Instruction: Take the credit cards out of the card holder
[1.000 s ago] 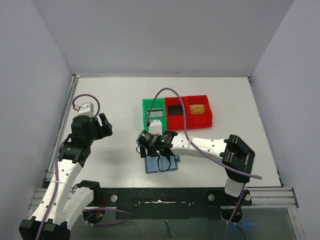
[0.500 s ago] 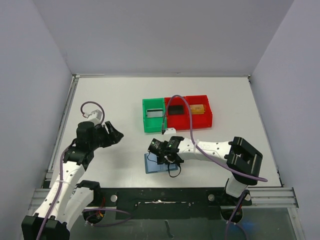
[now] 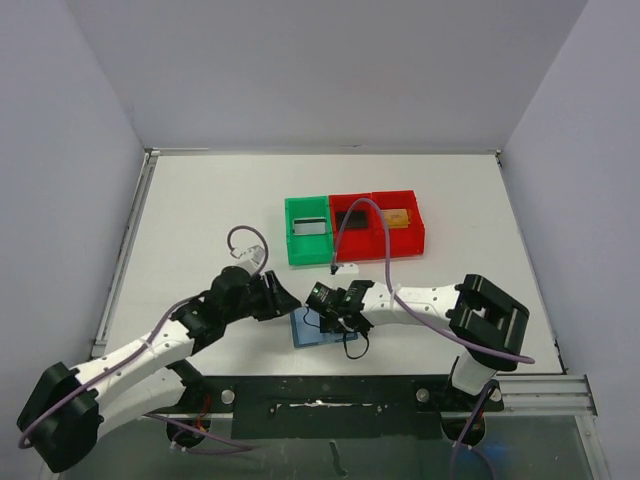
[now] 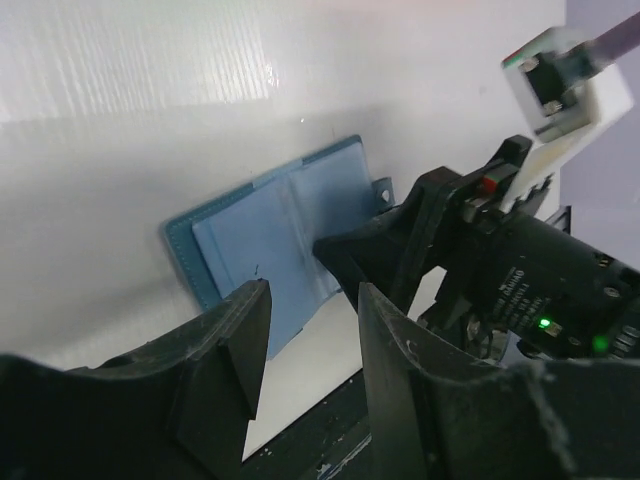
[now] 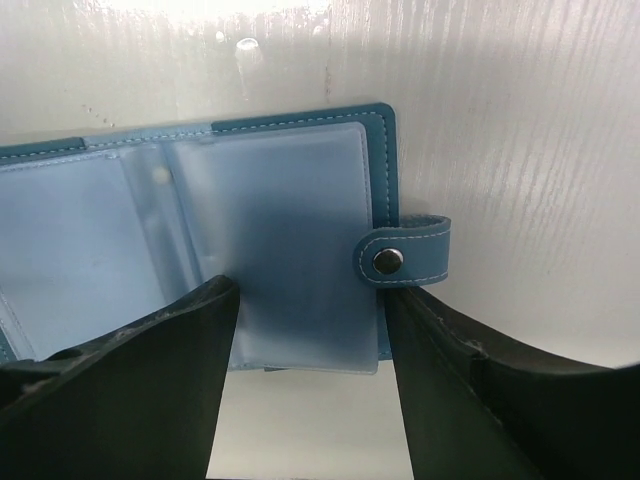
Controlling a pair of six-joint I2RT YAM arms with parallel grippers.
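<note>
A flat light-blue bifold card holder (image 3: 308, 333) is lying open near the front edge of a white ribbed plastic worktop (image 3: 200, 200), which pale grey walls (image 3: 320, 70) are enclosing on three sides. The right hand (image 3: 330, 310) is hovering over it, fingers spread. The left hand (image 3: 285, 300), likewise spread, is pointing at it from just beside. A green plastic bin (image 3: 308, 230) and two red plastic bins (image 3: 385, 225) are sitting behind.

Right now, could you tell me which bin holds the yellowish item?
The rightmost red bin; the middle red bin holds something dark, the green bin nothing yellowish.
</note>
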